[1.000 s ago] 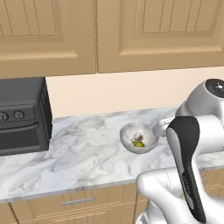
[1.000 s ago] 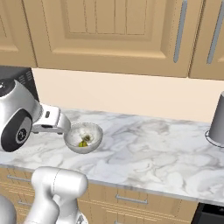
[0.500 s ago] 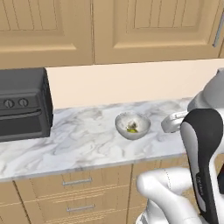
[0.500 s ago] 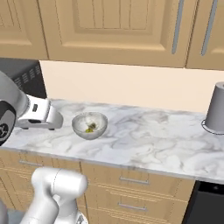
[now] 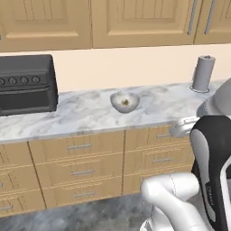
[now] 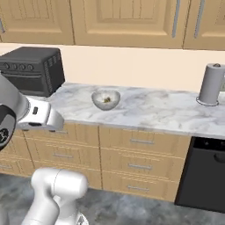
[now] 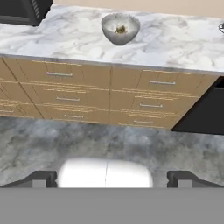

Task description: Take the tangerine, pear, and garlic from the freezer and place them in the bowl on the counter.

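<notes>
The gripper [image 7: 112, 177] stands with its two dark finger tips spread as far apart as they go, one at each lower corner of the hand view, with nothing between them and nothing touching them; it hangs over the grey mottled floor [image 7: 109, 144], well back from the cabinets. One bowl [image 5: 125, 101] sits upright on the counter [image 5: 81, 115], its open mouth facing up, well apart from the gripper. Inside it lies a small yellow-green lump that may be the pear [image 7: 120, 29]; it is too small to tell which way its long axis runs, or whether a second item lies beside it. One dark toaster oven [image 5: 27, 83] stands on the counter to the left of the bowl, and one upright grey paper-towel roll [image 6: 211, 83] stands well to the right. Below the counter run tan drawers [image 6: 140, 151] with metal bar handles, in three rows, and one black appliance front [image 6: 204, 180] sits at their right end. Wooden wall cabinets [image 5: 135, 22] hang above
</notes>
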Controlling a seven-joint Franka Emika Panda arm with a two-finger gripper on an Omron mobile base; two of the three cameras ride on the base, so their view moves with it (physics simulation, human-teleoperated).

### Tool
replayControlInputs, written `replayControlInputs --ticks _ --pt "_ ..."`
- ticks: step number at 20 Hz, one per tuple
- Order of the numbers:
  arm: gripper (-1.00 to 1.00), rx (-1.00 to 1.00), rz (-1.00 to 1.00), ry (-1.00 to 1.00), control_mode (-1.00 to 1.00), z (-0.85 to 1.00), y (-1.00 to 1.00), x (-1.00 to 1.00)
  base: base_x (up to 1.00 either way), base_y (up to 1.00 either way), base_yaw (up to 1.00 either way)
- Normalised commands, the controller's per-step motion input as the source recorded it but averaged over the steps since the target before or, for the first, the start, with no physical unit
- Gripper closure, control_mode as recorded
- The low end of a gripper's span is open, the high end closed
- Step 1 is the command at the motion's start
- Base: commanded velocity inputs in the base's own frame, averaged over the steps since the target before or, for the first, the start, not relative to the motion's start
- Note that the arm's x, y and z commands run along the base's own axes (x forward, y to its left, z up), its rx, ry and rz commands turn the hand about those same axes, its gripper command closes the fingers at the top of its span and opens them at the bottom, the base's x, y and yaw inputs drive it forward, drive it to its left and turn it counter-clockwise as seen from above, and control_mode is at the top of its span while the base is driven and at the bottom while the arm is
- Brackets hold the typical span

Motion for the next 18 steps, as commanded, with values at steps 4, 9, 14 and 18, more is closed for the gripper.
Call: replayControlInputs --ticks 4,9,14,18 --pt "-1.00 0.00 0.00 0.00 1.00 0.00 0.00 0.00 -1.00 0.99 -0.12" --pt "-1.00 0.00 0.00 0.00 1.00 0.00 0.00 0.00 -0.99 1.00 -0.15" --pt "-1.00 0.00 0.00 0.00 1.00 0.00 0.00 0.00 -0.97 1.00 -0.15" --pt "-1.00 0.00 0.00 0.00 1.00 0.00 0.00 0.00 -0.88 1.00 -0.17"
